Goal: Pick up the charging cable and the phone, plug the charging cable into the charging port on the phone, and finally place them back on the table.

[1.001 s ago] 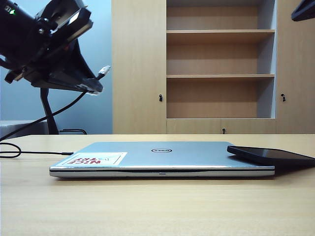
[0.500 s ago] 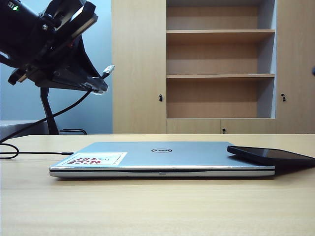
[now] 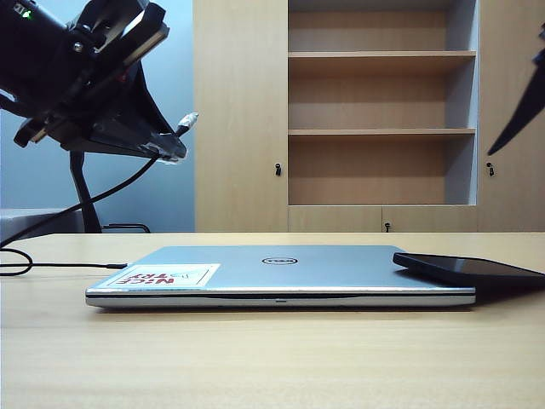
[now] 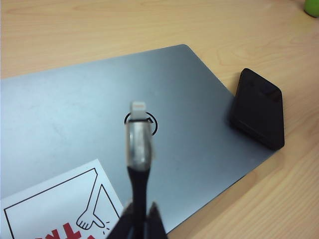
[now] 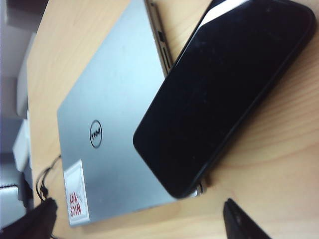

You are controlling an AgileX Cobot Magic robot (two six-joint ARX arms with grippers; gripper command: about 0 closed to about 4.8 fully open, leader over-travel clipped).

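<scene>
Two grippers: the left gripper [image 4: 139,221] pinches the cable [image 4: 138,149] above the laptop [image 3: 281,277]; the right gripper [image 5: 144,219], fingers spread, hangs over the phone [image 5: 224,94].

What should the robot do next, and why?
Probably bring the right gripper down over the phone and close on it. The left gripper is shut on the cable, held up above the laptop with the plug pointing out. The phone lies untouched, propped on the laptop's edge, and the right gripper's open fingers hover above it.
</scene>
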